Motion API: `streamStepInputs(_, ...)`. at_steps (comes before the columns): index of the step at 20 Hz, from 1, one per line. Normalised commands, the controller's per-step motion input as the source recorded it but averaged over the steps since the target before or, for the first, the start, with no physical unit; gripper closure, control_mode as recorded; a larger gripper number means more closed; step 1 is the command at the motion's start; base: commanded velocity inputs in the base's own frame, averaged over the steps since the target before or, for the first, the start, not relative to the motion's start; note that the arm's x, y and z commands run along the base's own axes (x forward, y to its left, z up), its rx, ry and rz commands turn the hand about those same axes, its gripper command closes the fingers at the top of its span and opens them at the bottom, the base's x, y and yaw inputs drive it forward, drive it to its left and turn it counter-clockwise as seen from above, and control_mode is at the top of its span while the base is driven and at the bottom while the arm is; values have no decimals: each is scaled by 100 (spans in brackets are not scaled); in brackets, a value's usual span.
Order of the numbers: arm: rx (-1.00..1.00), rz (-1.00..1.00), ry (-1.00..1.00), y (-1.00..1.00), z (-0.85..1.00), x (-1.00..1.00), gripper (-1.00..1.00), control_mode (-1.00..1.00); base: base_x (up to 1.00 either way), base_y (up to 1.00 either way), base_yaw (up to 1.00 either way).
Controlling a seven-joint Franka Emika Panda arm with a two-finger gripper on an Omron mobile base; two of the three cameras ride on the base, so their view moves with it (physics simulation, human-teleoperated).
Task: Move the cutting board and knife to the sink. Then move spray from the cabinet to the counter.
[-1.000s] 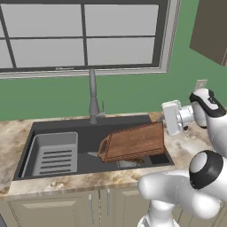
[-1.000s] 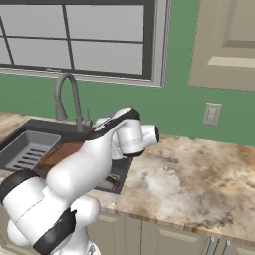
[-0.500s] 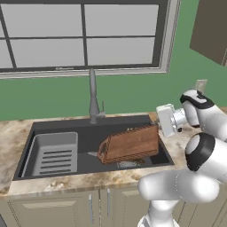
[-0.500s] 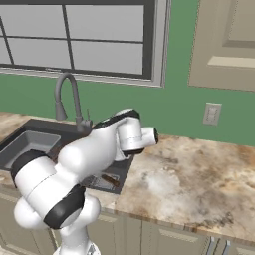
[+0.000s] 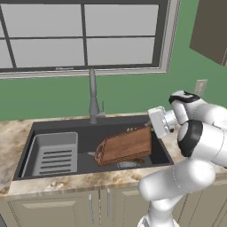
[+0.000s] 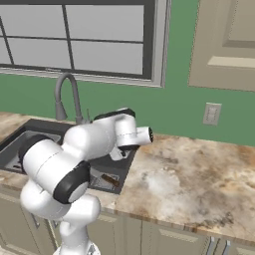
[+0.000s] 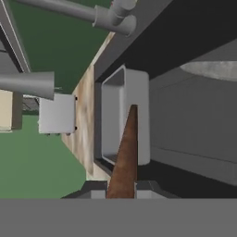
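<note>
We see the gripper [image 7: 122, 185] pinching the board [image 5: 125, 146] by its edge, tilted inside the sink [image 5: 57, 128] at the right end. Next, we judge: lower it and let go.

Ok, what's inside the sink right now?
Inside the sink: the ribbed rack at its left, and the cutting board tilted, one end down by the drain, the other in the shut pincer. The knife under the board is partly hidden.
</note>
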Motion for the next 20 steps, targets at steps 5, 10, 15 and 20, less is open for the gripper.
streamStepInputs(5,-4,0,1,21,-24,21,100,-100,0,0,0)
streamStepInputs(10,-3,0,0,17,-22,19,100,-100,0,0,0)
streamStepInputs(15,-6,0,0,15,-33,28,100,-100,0,0,0)
streamStepInputs(20,-6,0,0,13,-33,35,100,-100,0,0,0)
